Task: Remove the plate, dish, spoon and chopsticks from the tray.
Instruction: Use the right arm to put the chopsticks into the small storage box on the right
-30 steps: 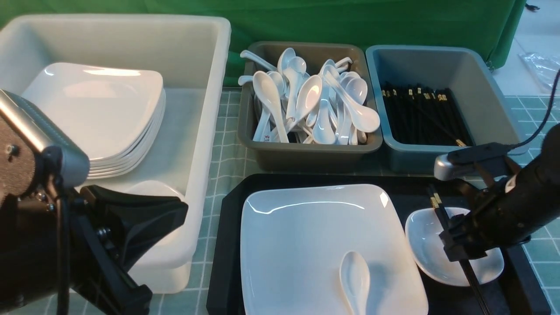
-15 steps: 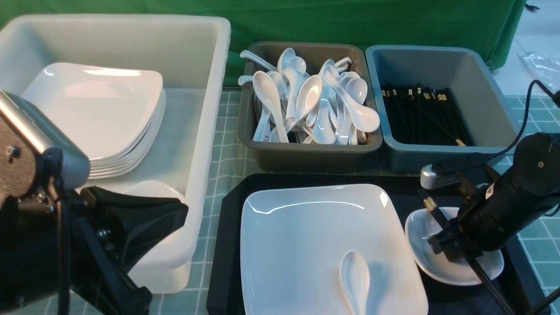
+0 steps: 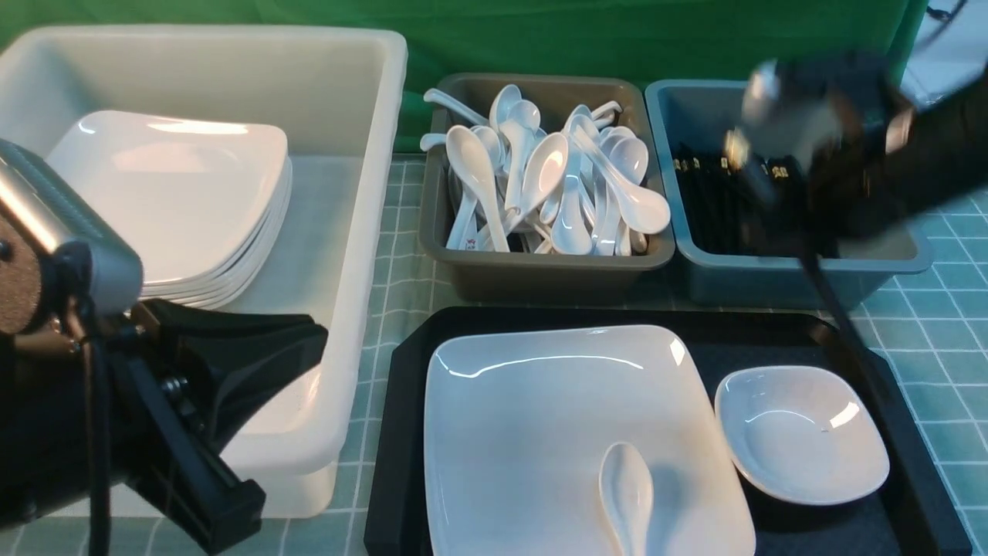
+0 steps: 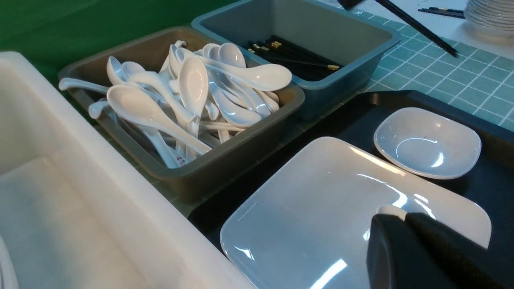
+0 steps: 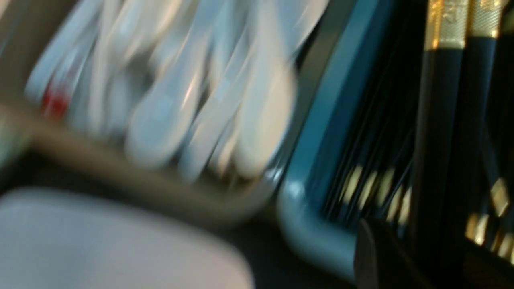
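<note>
No text, number or brand is legible in any of my views. The red mark [image 4: 181,161] on a spoon handle [image 4: 175,154] in the grey bin [image 4: 225,160] is too small for me to read. The gold bands [image 5: 443,24] on the chopsticks [image 5: 441,120] show only blurred embossing.

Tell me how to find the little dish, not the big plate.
Start at the black tray at the front. A square plate fills most of it, and the dish sits beside it on the robot's right. It is the small, empty, bowl-like piece; the plate is flat and carries a spoon.
</note>
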